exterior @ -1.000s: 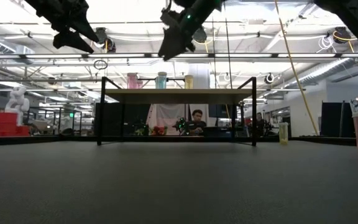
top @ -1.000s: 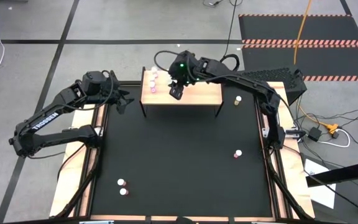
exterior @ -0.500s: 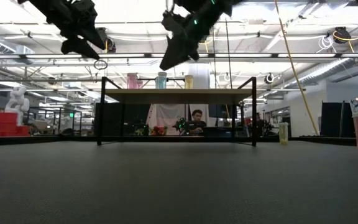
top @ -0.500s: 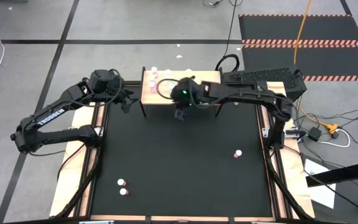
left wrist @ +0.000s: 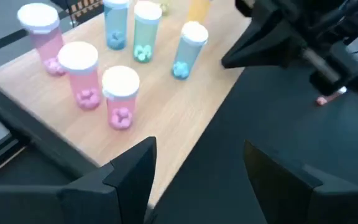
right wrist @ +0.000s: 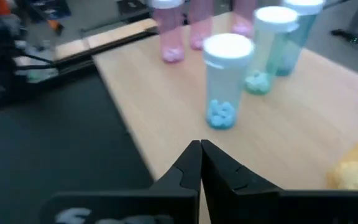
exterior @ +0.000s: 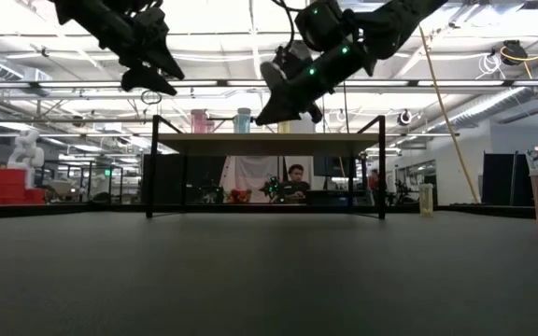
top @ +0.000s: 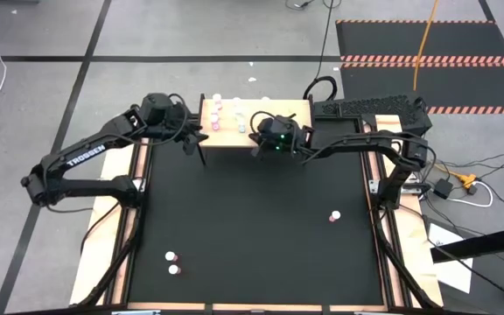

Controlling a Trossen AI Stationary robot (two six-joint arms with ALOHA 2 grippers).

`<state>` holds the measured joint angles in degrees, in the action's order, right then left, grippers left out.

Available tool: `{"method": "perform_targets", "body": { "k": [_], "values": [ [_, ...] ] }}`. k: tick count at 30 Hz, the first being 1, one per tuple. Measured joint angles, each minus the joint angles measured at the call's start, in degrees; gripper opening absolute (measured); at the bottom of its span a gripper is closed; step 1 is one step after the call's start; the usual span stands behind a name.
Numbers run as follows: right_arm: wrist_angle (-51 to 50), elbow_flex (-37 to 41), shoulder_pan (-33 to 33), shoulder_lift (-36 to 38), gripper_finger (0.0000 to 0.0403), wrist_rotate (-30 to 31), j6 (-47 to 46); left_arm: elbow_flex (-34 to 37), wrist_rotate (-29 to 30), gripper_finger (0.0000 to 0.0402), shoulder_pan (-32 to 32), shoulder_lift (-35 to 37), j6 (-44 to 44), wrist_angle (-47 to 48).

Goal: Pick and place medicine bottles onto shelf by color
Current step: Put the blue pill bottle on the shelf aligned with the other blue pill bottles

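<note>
The shelf (top: 226, 137), a light-wood board on thin black legs, stands at the table's far side. On its left half stand pink bottles (left wrist: 82, 74) and pale blue bottles (right wrist: 227, 81) with white caps; a yellow one (top: 265, 102) stands farther back. My right gripper (right wrist: 201, 155) is shut and empty, just above the shelf's near edge in front of a blue bottle. My left gripper (left wrist: 197, 168) is open and empty, in the air off the shelf's left end, pointing at the pink bottles.
Loose bottles stand on the black mat: one pink (top: 333, 216) at the right and two pink (top: 172, 263) near the front left. In the low view a yellow bottle (exterior: 425, 199) stands right of the shelf. A person sits in the room behind.
My right gripper has come down from above the shelf toward its near edge, levelled out, and shut with nothing between its fingers. My left gripper has moved right, toward the shelf's left end, staying open.
</note>
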<state>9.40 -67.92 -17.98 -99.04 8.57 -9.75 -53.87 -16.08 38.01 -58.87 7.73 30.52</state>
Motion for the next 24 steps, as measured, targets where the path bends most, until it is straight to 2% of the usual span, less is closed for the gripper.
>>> {"method": "perform_targets", "body": {
  "k": [3, 12, 17, 24],
  "values": [
    [-0.5, 0.0, -0.1, -1.2, 0.0001, 2.1, 2.3, 0.0, -2.0, 0.0241, 0.1, -1.2, 0.0, -0.7],
    [3.0, 0.0, -2.2, -1.5, 0.0, 2.1, 6.2, 0.0, -2.5, 0.0241, 0.1, -2.3, 0.0, -0.4],
    [8.0, -0.1, -3.9, -2.8, 0.0, -0.4, 6.1, 0.0, -2.5, 0.0241, 0.1, -2.3, 0.1, -0.4],
    [8.3, -0.1, -3.8, -4.0, 0.0, -2.3, 6.0, 0.0, -2.5, 0.0241, 0.1, -2.2, 2.5, -0.2]
  ]
}}
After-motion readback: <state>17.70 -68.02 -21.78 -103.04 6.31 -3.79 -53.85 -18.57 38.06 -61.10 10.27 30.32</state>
